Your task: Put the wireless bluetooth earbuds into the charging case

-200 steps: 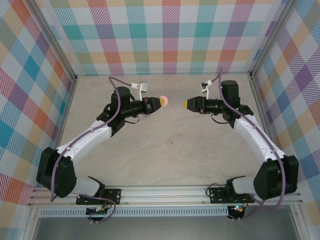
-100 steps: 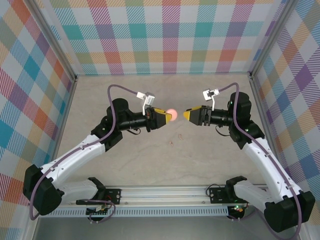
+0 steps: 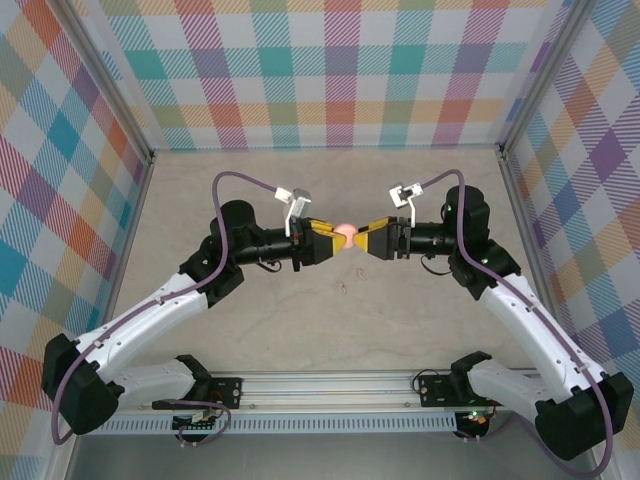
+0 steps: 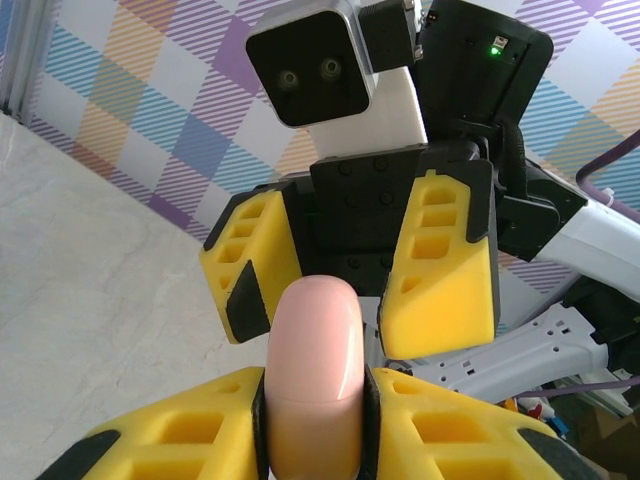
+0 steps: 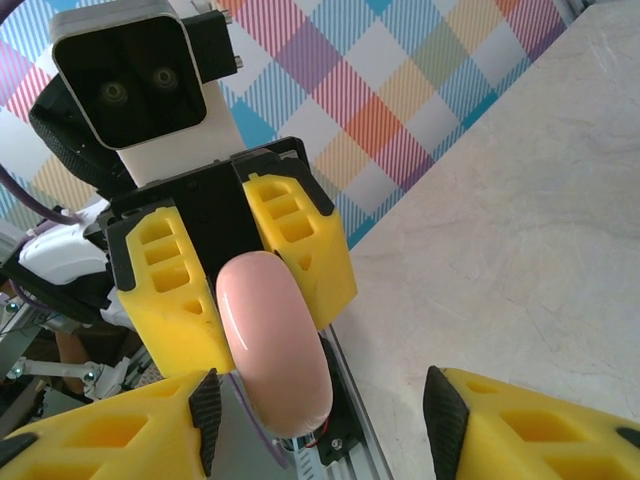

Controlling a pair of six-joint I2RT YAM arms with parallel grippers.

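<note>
The left gripper [image 3: 333,240] is clamping a pink rounded case [image 3: 345,235] between its yellow fingers [image 4: 170,440], and the case is sticking out past the fingertips. The right gripper [image 3: 368,238] is facing it tip to tip. Its jaws are standing wide apart on either side of the case's free end; whether they are touching it cannot be told. Both are hanging above the middle of the table [image 3: 340,330], somewhat toward its far edge. Bare surface is lying open all round, and the plaid walls [image 3: 330,80] are standing well apart. The left arm [image 3: 160,300] and right arm [image 3: 520,300] are each rising from the near edge, elbows bending outward and forearms running level toward the centre. Two tiny specks are lying on the table on the near side of the grippers, too small to identify.
</note>
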